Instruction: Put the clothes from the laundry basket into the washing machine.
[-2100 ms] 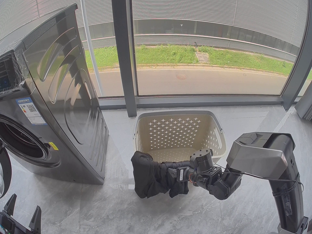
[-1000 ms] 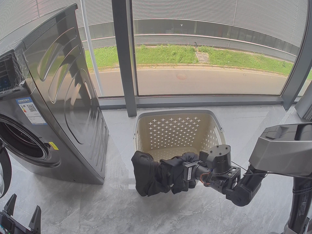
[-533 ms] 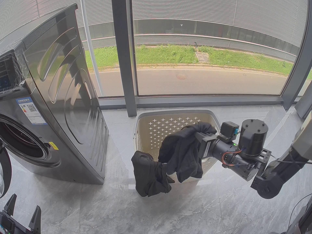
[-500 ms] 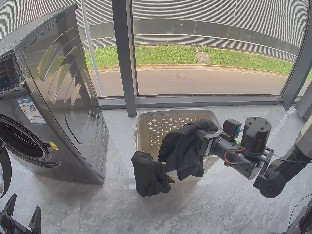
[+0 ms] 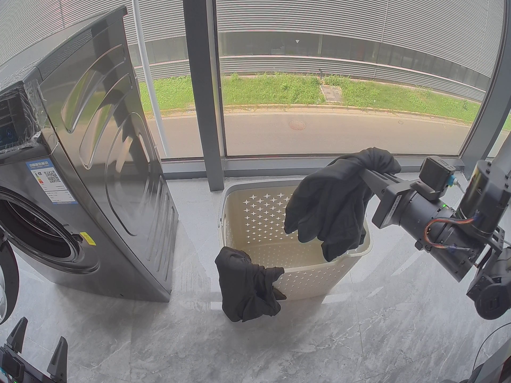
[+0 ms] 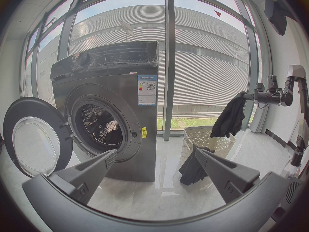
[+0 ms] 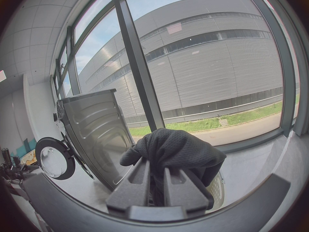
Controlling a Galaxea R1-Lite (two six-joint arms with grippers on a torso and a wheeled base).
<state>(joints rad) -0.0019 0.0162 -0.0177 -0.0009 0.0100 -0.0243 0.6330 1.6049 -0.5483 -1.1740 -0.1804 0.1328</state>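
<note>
We have the washing machine [image 6: 112,113] standing with its door open, well apart from the basket [image 5: 266,214]. Our right gripper [image 5: 373,178] pinches one dark garment [image 5: 332,200] above the basket; carrying it across is left. A second garment [image 5: 246,285] hangs over the basket's near rim. Our left gripper [image 6: 155,151] is spread, empty.

COLOURS AND PATTERNS

Washing machine [image 5: 106,150]: dark grey metallic, with a blue-and-white label [image 5: 50,181]. Laundry basket [image 5: 287,214]: cream, star-shaped perforation pattern. Raised garment [image 5: 332,203] and draped garment [image 5: 245,285]: plain black. Floor [image 5: 159,341]: light grey marble with veining.
</note>
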